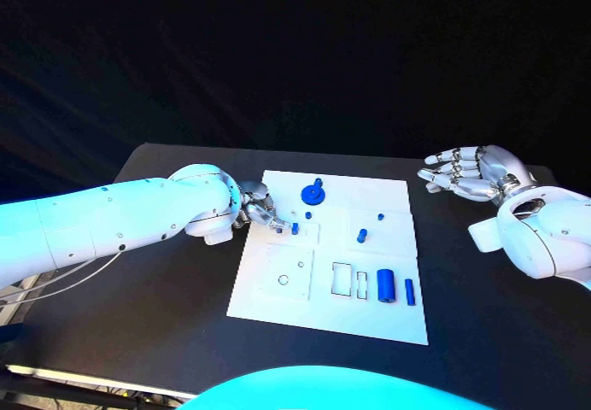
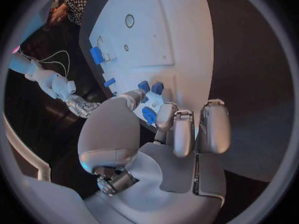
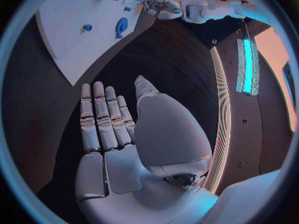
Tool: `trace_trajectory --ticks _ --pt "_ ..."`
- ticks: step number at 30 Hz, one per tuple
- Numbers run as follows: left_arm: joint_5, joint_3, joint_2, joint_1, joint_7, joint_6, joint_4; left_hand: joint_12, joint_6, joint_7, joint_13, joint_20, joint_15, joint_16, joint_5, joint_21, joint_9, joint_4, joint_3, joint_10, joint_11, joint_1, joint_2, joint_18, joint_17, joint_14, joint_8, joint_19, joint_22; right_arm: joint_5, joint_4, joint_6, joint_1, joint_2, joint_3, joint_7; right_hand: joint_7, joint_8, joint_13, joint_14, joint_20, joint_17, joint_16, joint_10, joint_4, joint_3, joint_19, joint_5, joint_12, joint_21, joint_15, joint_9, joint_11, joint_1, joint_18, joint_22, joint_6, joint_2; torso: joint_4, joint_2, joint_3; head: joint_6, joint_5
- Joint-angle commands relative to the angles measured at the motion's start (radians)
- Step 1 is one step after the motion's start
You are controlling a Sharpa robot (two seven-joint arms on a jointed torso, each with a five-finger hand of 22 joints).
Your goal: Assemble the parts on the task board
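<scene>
A black table is seen from above against a dark, unlit background. In the middle of it lies the white task board, a flat rectangular plate marked with outlined recesses and a small round hole. No brand, label or readable writing can be made out on the board or on the arms.

Several blue parts are spread over the board. A round blue part with a short stem lies near the far edge. A small blue peg and a tiny blue piece are set near the middle. A larger blue cylinder and a thin blue bar lie side by side near the board's right edge.

The left hand is held at the board's left edge, its fingers curled down by a small blue part. Whether that part is actually gripped cannot be told, since it is not clear whether the fingertips close on it.

The right hand is held over the bare table, well apart from the board, with its fingers spread and nothing in them.
</scene>
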Motion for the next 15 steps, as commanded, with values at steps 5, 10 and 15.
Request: trace_trajectory --ticks 5,10,15 --pt "0.009 -0.001 0.005 -0.001 0.001 0.028 -0.002 0.000 0.005 0.003 0.004 0.009 0.007 0.002 0.006 -0.005 -0.007 0.000 -0.009 -0.002 0.000 0.033 0.009 0.013 0.255 0.101 -0.006 0.001 0.001 -0.005 0.002 0.008 -0.001 0.000 0.000 0.010 0.081 0.003 -0.001 0.006 -0.002 -0.001 -0.006 -0.003 -0.003 -0.003 -0.007 -0.004 0.005 -0.002 0.003 -0.001 0.000 -0.005 0.012 -0.001 0.001 0.009 0.0005 0.000 0.0002 -0.002 -0.001" --pt "0.014 -0.001 0.005 -0.001 0.000 0.035 -0.005 0.002 0.010 0.002 0.007 0.010 0.007 0.003 0.007 -0.004 -0.010 0.000 -0.008 0.000 -0.001 0.048 0.018 0.013 0.257 0.102 -0.006 0.002 0.003 -0.005 0.002 0.008 -0.001 0.000 0.000 0.010 0.081 0.003 -0.001 0.006 -0.002 -0.001 -0.006 -0.003 -0.003 -0.003 -0.007 -0.004 0.005 -0.002 0.003 -0.001 0.000 -0.005 0.012 -0.001 0.001 0.009 0.0000 0.000 0.0003 -0.003 -0.002" --pt "0.019 -0.001 0.006 -0.001 -0.001 0.040 -0.006 0.003 0.014 0.000 0.008 0.010 0.006 0.004 0.007 -0.004 -0.011 -0.001 -0.007 0.001 -0.002 0.059 0.022 0.012 0.258 0.102 -0.005 0.002 0.004 -0.005 0.002 0.008 -0.001 0.000 0.000 0.010 0.081 0.003 -0.001 0.007 -0.002 -0.002 -0.007 -0.002 -0.003 -0.004 -0.007 -0.004 0.005 -0.002 0.003 -0.001 0.000 -0.005 0.012 -0.003 0.001 0.009 0.0008 0.000 0.0001 -0.004 -0.003"
